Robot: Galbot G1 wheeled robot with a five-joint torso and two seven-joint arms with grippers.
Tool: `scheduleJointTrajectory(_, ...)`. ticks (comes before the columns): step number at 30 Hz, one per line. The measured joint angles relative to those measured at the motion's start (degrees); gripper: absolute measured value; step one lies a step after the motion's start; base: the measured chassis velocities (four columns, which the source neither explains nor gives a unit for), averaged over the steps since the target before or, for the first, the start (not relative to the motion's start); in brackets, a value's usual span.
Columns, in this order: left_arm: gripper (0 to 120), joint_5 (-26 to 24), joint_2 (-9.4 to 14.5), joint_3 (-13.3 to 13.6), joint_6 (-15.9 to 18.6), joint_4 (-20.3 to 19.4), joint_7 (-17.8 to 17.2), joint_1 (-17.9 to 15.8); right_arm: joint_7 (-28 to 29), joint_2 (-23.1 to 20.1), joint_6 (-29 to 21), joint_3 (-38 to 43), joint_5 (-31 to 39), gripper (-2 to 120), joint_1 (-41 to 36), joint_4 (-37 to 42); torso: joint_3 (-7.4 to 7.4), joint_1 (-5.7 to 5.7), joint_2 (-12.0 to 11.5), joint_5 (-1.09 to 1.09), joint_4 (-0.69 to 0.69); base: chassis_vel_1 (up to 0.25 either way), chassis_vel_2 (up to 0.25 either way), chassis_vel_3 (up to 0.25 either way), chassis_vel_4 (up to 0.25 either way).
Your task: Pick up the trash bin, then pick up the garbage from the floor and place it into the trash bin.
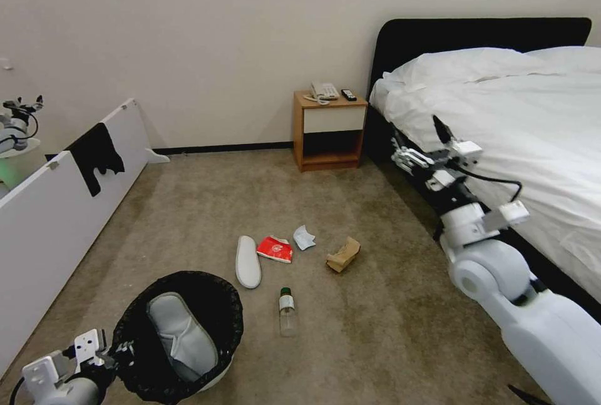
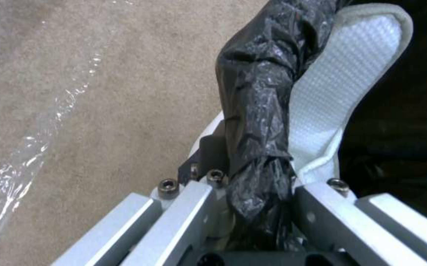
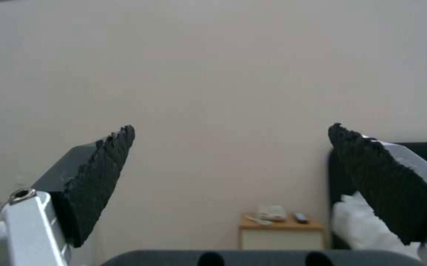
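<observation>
Your floor (image 1: 388,330): beige carpet, nightstand (image 1: 330,129) at wall beside bed (image 1: 501,117). Left gripper (image 2: 252,207) clenched on trash bin (image 1: 131,355) rim; right gripper (image 3: 230,155) spread wide, raised.

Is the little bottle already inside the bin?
No, the bottle lies on the carpet beside the bin; inside the bin is a white slipper.

Glossy crinkled black plastic lines the trash bin (image 1: 134,330); matt short-pile carpet floor (image 1: 388,317).
</observation>
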Motion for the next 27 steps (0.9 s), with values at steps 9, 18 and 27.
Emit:
scheduleJointTrajectory(9, 1, -0.4, -0.7, -0.1, 0.0, -0.4, 0.0, 0.3, 1.6, 2.3, -0.2, 12.2, -8.1, 100, -13.9, 2.5, 0.00, -0.01, 0.0, 0.01, -0.01, 0.000, 0.000, 0.000, 0.000)
scheduleJointTrajectory(18, 1, -0.1, -2.1, 0.1, 0.0, -0.8, 0.0, 0.0, 5.0, 7.9, -2.3, 19.9, -15.2, 100, -23.1, 3.9, 0.00, 0.00, 0.0, 0.01, -0.01, 0.000, 0.000, 0.000, 0.000)
scheduleJointTrajectory(27, 1, 0.9, -2.7, 0.5, 0.0, -1.2, 0.3, -0.3, 8.7, 11.6, -6.8, 20.0, -21.7, 100, -29.3, 8.8, 0.00, 0.00, 0.0, -0.01, -0.01, 0.000, 0.000, 0.000, 0.000)
